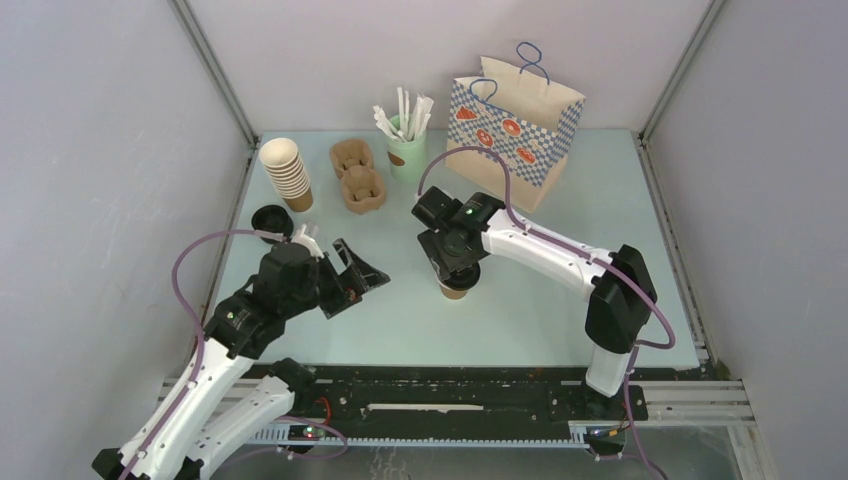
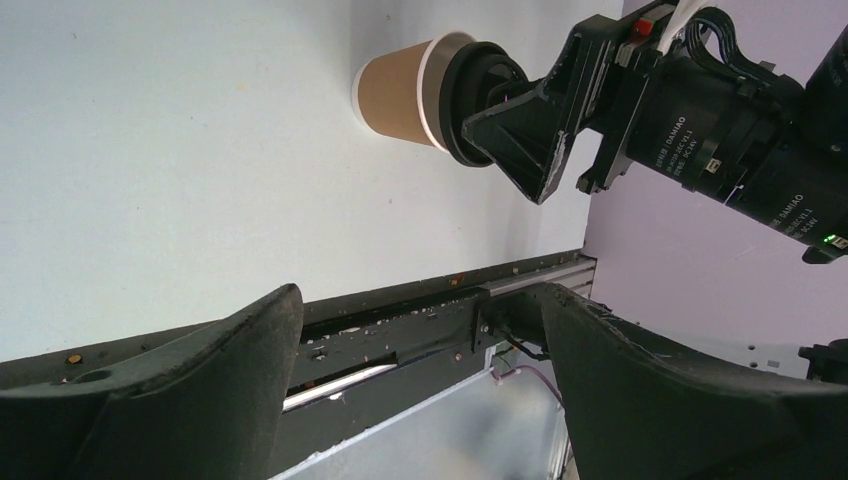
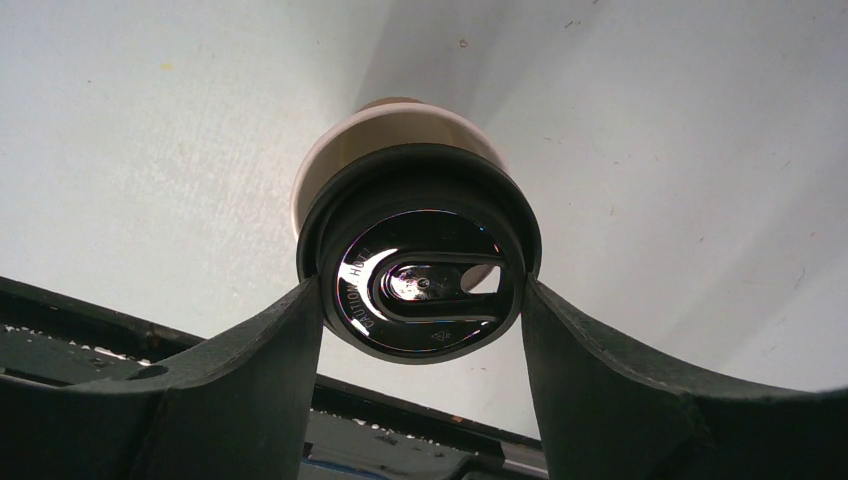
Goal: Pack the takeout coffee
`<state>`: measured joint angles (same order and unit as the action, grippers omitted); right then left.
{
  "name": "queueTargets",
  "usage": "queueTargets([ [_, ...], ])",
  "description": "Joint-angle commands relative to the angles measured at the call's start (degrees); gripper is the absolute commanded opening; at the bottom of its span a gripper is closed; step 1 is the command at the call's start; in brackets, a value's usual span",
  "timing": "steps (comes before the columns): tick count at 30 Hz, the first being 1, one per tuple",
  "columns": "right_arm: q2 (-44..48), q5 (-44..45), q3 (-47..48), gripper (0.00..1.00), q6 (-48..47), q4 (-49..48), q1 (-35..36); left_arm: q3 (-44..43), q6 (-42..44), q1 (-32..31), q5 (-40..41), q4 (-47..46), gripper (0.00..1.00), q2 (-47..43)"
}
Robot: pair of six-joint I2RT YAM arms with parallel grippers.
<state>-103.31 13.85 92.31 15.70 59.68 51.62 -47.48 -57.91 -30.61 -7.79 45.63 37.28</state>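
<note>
The takeout coffee (image 1: pixel 455 290), a brown paper cup under a black lid (image 3: pixel 420 260), stands upright mid-table. My right gripper (image 1: pixel 458 268) comes down on it from above, and both fingers press the sides of the lid, so it is shut on a loose lid, not yet fitted on the cup (image 3: pixel 420 290). The left wrist view shows the same cup (image 2: pixel 395 90) with the right fingers (image 2: pixel 530 150) round its lid. My left gripper (image 1: pixel 355 280) hovers open and empty to the left of the cup, apart from it, with nothing between its fingers (image 2: pixel 420 300).
A checked paper bag (image 1: pixel 515 120) stands open at the back right. Along the back left are a stack of lidless cups (image 1: pixel 285 170), a pulp cup carrier (image 1: pixel 358 175) and a green cup of stirrers (image 1: pixel 407 145). A loose black lid (image 1: pixel 270 220) lies behind the left arm.
</note>
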Motion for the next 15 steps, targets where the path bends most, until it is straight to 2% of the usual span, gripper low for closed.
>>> queueTargets([
  [1,0.1,0.9,2.1,0.71,-0.7,-1.7,0.8,-4.0,1.8,0.2,-0.3,-0.4,0.94,0.3],
  [15,-2.0,0.7,3.1,0.72,-0.9,-2.3,0.9,-4.5,2.6,0.2,-0.7,-0.3,0.94,1.3],
])
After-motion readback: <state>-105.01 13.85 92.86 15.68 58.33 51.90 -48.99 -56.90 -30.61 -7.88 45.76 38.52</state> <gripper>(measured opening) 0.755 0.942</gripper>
